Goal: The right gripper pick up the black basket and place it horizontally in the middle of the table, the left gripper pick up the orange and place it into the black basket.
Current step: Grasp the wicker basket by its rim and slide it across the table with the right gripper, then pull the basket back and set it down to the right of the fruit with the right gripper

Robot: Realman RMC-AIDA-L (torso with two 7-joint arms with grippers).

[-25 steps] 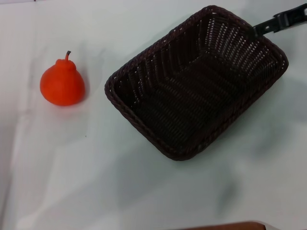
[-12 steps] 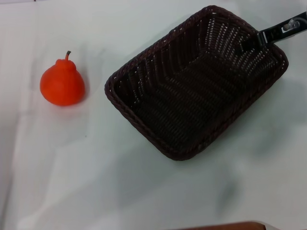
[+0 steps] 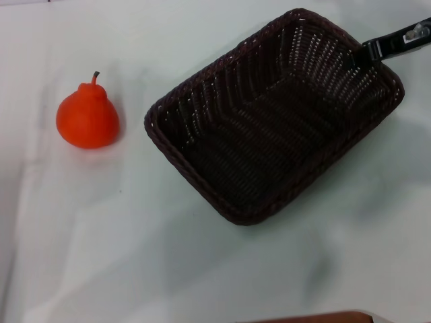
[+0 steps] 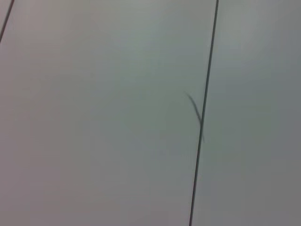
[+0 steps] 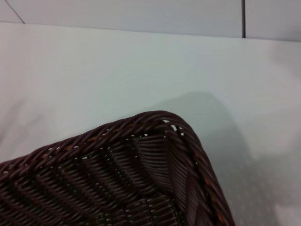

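Across the whole head view, the pale table (image 3: 135, 256); on it toward 2 o'clock from centre, the black basket (image 3: 273, 118), set diagonally, open side up, nothing inside. Well apart at 9 o'clock, the orange (image 3: 87, 116) pear, upright, stem up. At the basket's far rim near 2 o'clock, the right gripper (image 3: 394, 42), touching or just over the braid, finger state impossible to tell; left gripper out of sight.
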